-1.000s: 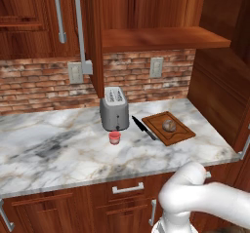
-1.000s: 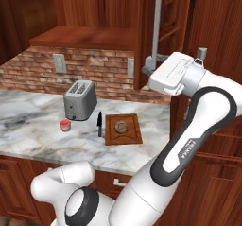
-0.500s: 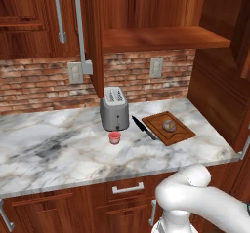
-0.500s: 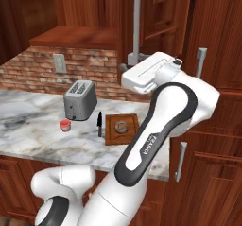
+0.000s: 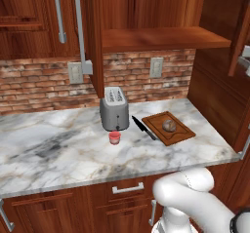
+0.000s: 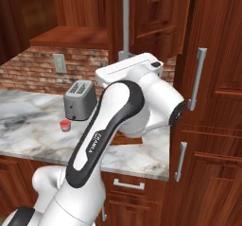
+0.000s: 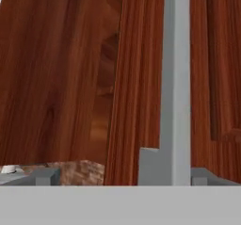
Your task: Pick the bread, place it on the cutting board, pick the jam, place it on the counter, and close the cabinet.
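The bread (image 5: 169,125) rests on the cutting board (image 5: 181,134), on the right part of the counter (image 5: 58,151). The jam (image 5: 114,137) stands on the counter just in front of the toaster; it shows again as the jam (image 6: 64,124) in the right base view. My gripper (image 7: 124,177) is open, up against the edge of the cabinet door (image 7: 136,78), close to its long silver handle (image 7: 175,68). That door (image 6: 156,17) stands partly swung in, with my white hand (image 6: 130,70) on its handle side. The arm hides the bread and most of the board in the right base view.
A silver toaster (image 5: 114,109) sits at the brick back wall, and a black knife (image 5: 144,128) lies left of the board. The cabinet's left door (image 5: 93,37) juts out edge-on over the toaster. A tall cupboard (image 6: 212,102) bounds the counter's right end.
My arm has swept left in the right base view, and the cabinet door and its handle have swung that way with it, toward shut. Bread, jam and board have not moved.
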